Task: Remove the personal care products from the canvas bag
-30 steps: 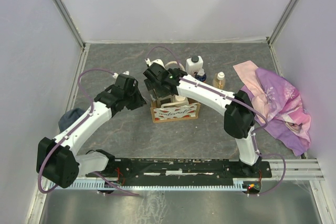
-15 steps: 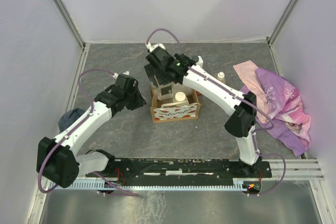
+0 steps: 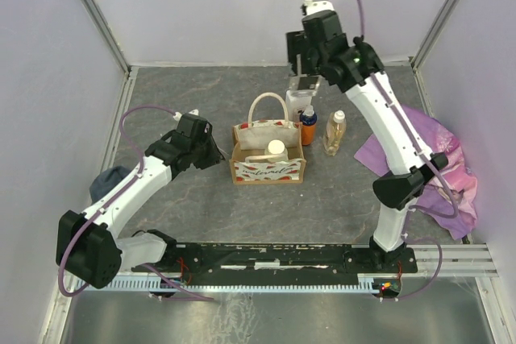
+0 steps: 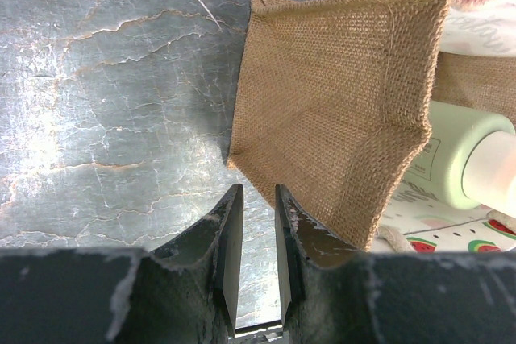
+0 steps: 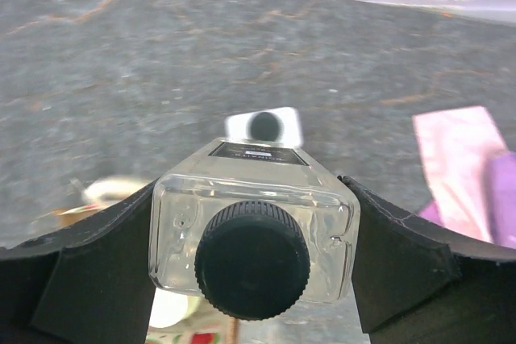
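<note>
The canvas bag (image 3: 268,170) stands mid-table with its handle up; its burlap side (image 4: 339,94) fills the left wrist view. Inside lies a pale bottle with a cream cap (image 3: 276,148) (image 4: 451,163). My right gripper (image 3: 305,80) (image 5: 252,235) hangs high over the back of the table, shut on a clear square bottle with a black cap (image 5: 254,191). Below it stand a white bottle (image 3: 295,104), an orange bottle with a blue cap (image 3: 308,128) and a tan bottle with a white cap (image 3: 334,133). My left gripper (image 3: 214,151) (image 4: 256,195) sits just left of the bag, jaws a narrow gap apart, holding nothing.
A pink-purple cloth (image 3: 439,159) (image 5: 463,159) lies at the right edge of the table. A dark grey cloth (image 3: 109,179) sits by the left wall. White walls close the table in on three sides.
My right arm has lifted the clear bottle up out of the bag and swung it back and to the right. The left arm has stayed where it was.
</note>
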`<state>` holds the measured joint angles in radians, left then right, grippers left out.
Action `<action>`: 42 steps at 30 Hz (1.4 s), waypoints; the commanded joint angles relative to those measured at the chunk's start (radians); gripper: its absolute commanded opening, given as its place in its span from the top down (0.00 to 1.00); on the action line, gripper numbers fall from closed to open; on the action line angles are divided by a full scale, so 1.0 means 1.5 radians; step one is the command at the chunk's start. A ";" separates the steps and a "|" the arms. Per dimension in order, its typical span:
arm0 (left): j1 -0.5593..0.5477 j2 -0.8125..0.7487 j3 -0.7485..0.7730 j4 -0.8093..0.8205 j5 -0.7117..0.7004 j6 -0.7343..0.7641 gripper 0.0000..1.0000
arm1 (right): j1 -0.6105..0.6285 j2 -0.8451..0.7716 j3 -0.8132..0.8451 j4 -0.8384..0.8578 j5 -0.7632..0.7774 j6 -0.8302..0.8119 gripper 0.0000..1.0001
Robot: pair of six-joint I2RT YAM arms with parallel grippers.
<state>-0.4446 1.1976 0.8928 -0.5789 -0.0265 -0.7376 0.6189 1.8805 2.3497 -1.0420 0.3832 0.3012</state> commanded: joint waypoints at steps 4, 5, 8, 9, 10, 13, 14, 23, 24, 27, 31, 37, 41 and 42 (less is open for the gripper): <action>0.000 -0.002 0.012 0.004 -0.011 0.025 0.71 | -0.093 -0.068 -0.067 0.113 0.024 -0.033 0.32; 0.000 -0.001 0.012 0.003 -0.011 0.024 0.71 | -0.106 -0.069 -0.079 0.116 0.023 -0.031 0.32; 0.000 -0.002 0.010 0.000 -0.014 0.024 0.70 | -0.139 -0.069 -0.136 0.136 0.007 -0.020 0.32; 0.000 -0.001 0.010 0.000 -0.014 0.024 0.71 | -0.149 -0.070 -0.160 0.148 -0.002 -0.013 0.32; 0.001 0.000 0.010 -0.001 -0.014 0.024 0.71 | -0.161 -0.071 -0.184 0.163 -0.010 -0.010 0.32; 0.000 0.003 0.011 -0.001 -0.012 0.023 0.71 | -0.184 -0.068 -0.250 0.199 -0.025 0.001 0.33; 0.000 0.004 0.011 -0.004 -0.012 0.023 0.70 | -0.190 -0.067 -0.270 0.210 -0.032 0.005 0.33; 0.000 0.013 0.022 -0.008 -0.014 0.021 0.71 | -0.217 -0.047 -0.417 0.319 -0.054 0.012 0.32; 0.000 0.014 0.023 -0.008 -0.014 0.020 0.71 | -0.218 -0.044 -0.425 0.323 -0.054 0.011 0.30; 0.001 0.019 0.027 -0.008 -0.014 0.020 0.70 | -0.219 -0.040 -0.437 0.333 -0.058 0.012 0.22; 0.000 0.025 0.033 -0.008 -0.009 0.020 0.70 | -0.221 -0.034 -0.433 0.320 -0.060 0.009 0.13; 0.000 -0.028 0.040 0.020 -0.016 0.010 0.70 | -0.205 -0.092 -0.432 0.303 -0.032 -0.007 0.00; 0.001 -0.041 0.053 0.040 -0.014 0.011 0.70 | -0.179 -0.156 -0.433 0.277 -0.065 -0.006 0.00; 0.001 -0.034 0.057 0.044 -0.008 0.012 0.70 | -0.164 -0.171 -0.432 0.266 -0.077 -0.003 0.00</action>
<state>-0.4446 1.1713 0.9165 -0.5877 -0.0280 -0.7380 0.3138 1.7866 1.6691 -0.6483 0.2977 0.3016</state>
